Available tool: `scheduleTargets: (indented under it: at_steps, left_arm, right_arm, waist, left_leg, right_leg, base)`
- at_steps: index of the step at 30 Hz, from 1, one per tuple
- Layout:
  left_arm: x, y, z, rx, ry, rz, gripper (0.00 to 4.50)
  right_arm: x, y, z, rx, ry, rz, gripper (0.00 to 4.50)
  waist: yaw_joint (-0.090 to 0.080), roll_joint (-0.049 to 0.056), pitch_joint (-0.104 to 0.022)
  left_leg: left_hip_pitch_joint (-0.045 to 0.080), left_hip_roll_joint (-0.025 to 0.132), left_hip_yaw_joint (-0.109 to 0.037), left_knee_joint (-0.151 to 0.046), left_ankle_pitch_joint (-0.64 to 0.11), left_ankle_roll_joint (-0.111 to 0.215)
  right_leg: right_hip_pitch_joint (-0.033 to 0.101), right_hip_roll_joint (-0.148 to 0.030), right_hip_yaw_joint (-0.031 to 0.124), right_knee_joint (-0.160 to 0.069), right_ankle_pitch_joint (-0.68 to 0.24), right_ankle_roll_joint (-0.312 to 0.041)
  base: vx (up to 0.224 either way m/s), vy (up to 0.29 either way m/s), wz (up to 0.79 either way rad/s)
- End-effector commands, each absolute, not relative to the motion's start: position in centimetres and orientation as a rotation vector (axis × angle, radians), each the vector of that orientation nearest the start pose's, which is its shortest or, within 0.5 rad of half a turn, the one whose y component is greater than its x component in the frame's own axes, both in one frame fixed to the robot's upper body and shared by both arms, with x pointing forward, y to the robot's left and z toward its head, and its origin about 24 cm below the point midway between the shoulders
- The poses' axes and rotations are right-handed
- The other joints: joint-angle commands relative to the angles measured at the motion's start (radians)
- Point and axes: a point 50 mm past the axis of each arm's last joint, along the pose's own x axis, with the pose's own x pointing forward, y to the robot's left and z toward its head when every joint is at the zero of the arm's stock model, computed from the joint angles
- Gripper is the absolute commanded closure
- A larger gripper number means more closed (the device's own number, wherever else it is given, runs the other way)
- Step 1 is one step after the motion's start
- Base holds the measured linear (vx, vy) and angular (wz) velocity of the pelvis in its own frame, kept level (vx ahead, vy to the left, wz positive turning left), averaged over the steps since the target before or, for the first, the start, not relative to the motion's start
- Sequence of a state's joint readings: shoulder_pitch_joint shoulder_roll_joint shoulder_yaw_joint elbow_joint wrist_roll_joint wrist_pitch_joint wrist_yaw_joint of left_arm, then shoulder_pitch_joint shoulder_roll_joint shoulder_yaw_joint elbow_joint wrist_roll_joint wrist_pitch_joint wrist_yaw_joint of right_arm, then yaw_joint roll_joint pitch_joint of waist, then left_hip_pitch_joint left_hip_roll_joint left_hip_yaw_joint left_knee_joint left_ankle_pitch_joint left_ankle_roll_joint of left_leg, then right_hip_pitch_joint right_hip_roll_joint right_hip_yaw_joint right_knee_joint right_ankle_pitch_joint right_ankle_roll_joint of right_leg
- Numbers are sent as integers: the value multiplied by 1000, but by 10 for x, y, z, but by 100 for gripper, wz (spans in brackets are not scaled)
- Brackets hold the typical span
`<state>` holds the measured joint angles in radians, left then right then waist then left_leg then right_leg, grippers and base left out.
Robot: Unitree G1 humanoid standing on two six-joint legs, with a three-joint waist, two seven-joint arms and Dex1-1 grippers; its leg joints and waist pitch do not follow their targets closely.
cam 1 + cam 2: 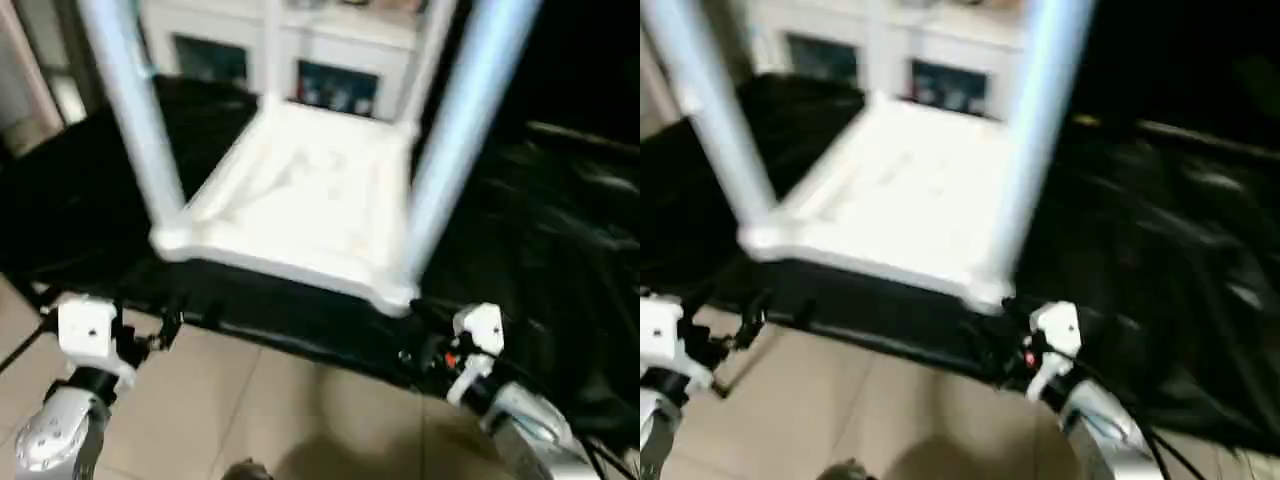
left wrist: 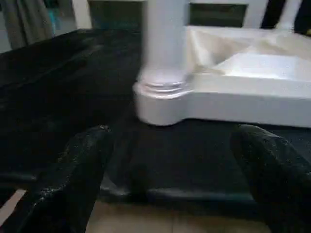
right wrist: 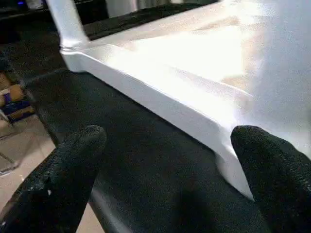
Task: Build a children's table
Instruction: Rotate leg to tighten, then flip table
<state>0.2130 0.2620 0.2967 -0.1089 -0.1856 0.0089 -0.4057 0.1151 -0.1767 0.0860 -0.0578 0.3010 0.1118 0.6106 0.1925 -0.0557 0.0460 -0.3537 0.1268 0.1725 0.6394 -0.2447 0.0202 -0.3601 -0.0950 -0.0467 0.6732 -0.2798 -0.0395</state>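
The children's table (image 1: 300, 200) is lying upside down near the front edge of the black-cloth worktop (image 1: 560, 260), its ribbed underside facing up and its white tubular legs standing upright from the corner sockets. The near-left leg (image 1: 135, 110) and the near-right leg (image 1: 455, 130) are rising out of the top of my head view, with two more legs standing at the far corners. In my left wrist view, the near-left corner socket (image 2: 160, 104) is sitting flat on the cloth with its leg seated in it. In my right wrist view, the table's front rim (image 3: 160, 92) is running across the cloth just beyond my fingers.

I am holding the left gripper (image 2: 170, 165) just off the worktop's front edge, below the near-left corner; its jaws are standing wide apart and gripping nothing. I am holding the right gripper (image 3: 165, 165) close to the near-right corner, its jaws likewise spread wide and empty, not touching the table.

Tan floor tiles (image 1: 250, 400) are showing below the worktop, and a white cabinet (image 1: 300, 50) is standing beyond it.
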Motion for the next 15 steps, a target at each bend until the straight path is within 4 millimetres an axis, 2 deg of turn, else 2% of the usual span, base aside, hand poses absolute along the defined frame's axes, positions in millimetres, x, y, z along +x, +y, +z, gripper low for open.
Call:
scheduleTargets:
  at_steps: [1, 2, 3, 4, 5, 6, 7, 8, 9, 10, 11, 12, 13, 14, 15]
  left_arm:
    - [204, 248, 51, 107, 34, -121, 11]
    - [204, 248, 51, 109, 37, -121, 11]
    - [204, 248, 51, 112, 39, -122, 11]
    - [204, 248, 51, 138, 37, -127, 11]
    - [203, 248, 51, 160, 31, -128, 11]
    - [203, 248, 51, 164, 30, -128, 11]
    - [203, 246, 50, 154, 37, -142, 11]
    - [203, 245, 50, 149, 36, -152, 11]
    - [203, 243, 50, 152, 35, -157, 11]
    - [205, 242, 50, 149, 34, -151, 11]
    - [211, 246, 50, 115, 21, -82, 11]
    - [211, 246, 50, 115, 21, -82, 11]
    - [211, 246, 50, 115, 21, -82, 11]
    - [211, 246, 50, 115, 21, -82, 11]
    - [211, 246, 50, 115, 21, -82, 11]
  right_arm:
    - [213, -148, 18, 171, 155, 622, 0]
    - [213, -149, 18, 172, 155, 617, 0]
    - [213, -149, 17, 173, 156, 612, 0]
    - [210, -150, 15, 180, 153, 587, 0]
    - [208, -151, 14, 188, 150, 568, 0]
    - [208, -151, 14, 189, 149, 565, 0]
    - [206, -153, 14, 195, 143, 542, 0]
    - [204, -154, 13, 205, 139, 526, 0]
    - [202, -154, 13, 214, 133, 514, 0]
    - [202, -155, 14, 217, 125, 500, 0]
    - [202, -157, 16, 211, 104, 485, 0]
    - [202, -157, 16, 211, 104, 485, 0]
    - [202, -157, 16, 211, 104, 485, 0]
    - [202, -157, 16, 211, 104, 485, 0]
    - [202, -157, 16, 211, 104, 485, 0]
  waist:
    - [-46, 46, -36]
    - [-44, 44, -35]
    - [-56, 22, -28]
    - [-57, -28, -35]
    - [0, -9, -29]
    - [-30, -24, -34]
    - [-56, -8, -10]
    - [-78, 0, 0]
    - [-111, 51, -8]
    - [-115, 83, -26]
    - [-119, 116, -23]
    - [-126, 116, -20]
    - [-131, 108, -25]
    - [-136, 99, -30]
    - [-143, 77, -37]
  left_leg:
    - [43, 110, -54, -154, 155, 478]
    - [36, 113, -43, -154, 148, 469]
    - [21, 106, -22, -163, 87, 413]
    - [-8, 83, -6, -139, -104, 234]
    - [-27, 86, -86, 77, -200, 50]
    - [-62, 61, -135, 128, -140, -26]
    - [-44, 50, -151, 95, -61, -155]
    - [-23, 49, -140, 14, -96, -191]
    - [-31, 125, -201, -126, -365, -208]
    - [8, 230, -235, -179, -529, -215]
    - [-1, 218, -198, -190, -549, -243]
    - [-7, 209, -188, -192, -545, -247]
    - [0, 198, -182, -182, -517, -192]
    - [5, 188, -179, -172, -497, -151]
    - [3, 151, -174, -155, -422, -84]
  right_leg:
    - [-75, 46, -67, 88, -85, 45]
    - [-83, 39, -73, 90, -73, 64]
    - [-71, 16, -63, 52, -37, 67]
    - [-22, -79, 17, -69, -75, 75]
    - [-14, -355, 201, -211, -394, 71]
    - [20, -347, 185, -210, -443, -11]
    - [14, -229, 34, -202, -532, -95]
    - [-4, -126, -47, -180, -544, -101]
    - [7, 13, -75, -86, -352, -33]
    - [-12, 5, -43, 9, -74, -63]
    - [-34, 37, -51, 45, 34, -69]
    - [-35, 41, -55, 50, 46, -68]
    - [-30, 40, -57, 37, 29, -62]
    - [-23, 34, -52, 24, 18, -54]
    - [-3, 6, -30, -22, 19, -45]
  base:
    - [10, 213, 6]
    - [-45, 180, 0]
    - [-62, 133, -9]
    - [-62, 133, -9]
    - [-70, 131, -10]
    - [-62, 194, -32]
    - [-62, 194, -32]
    - [-55, 223, -32]
    - [-27, 158, 26]
    - [-27, 158, 26]
    - [-16, 88, 38]
    - [-41, 63, 11]
    - [-41, 63, 11]
    - [0, 0, 0]
    - [0, 0, 0]
